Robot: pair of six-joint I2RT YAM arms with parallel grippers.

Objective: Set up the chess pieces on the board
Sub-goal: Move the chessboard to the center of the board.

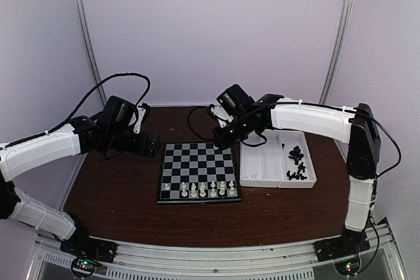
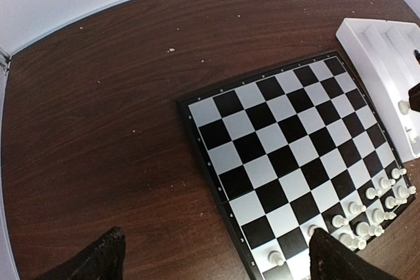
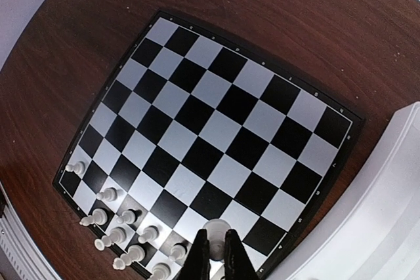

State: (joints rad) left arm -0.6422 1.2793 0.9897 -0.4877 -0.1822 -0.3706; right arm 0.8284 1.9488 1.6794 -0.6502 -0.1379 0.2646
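Observation:
The board (image 1: 197, 165) lies in the middle of the table, with several white chess pieces (image 1: 205, 189) standing on its two near rows. My right gripper (image 3: 216, 231) is shut on a white piece (image 3: 216, 225), held over the board (image 3: 210, 122) near its tray-side edge. In the top view the right gripper (image 1: 220, 140) hangs by the board's far right corner. My left gripper (image 2: 216, 261) is open and empty, above the bare wood at the board's (image 2: 289, 142) left edge. One dark finger (image 2: 338, 260) overlaps the white pieces (image 2: 367, 214). Black pieces (image 1: 296, 162) lie in the tray.
A white three-compartment tray (image 1: 262, 162) sits right of the board, touching its edge; it also shows as the tray (image 2: 377, 50) in the left wrist view. Dark wooden table (image 1: 111, 188) all around, white walls behind. Cables hang from both arms.

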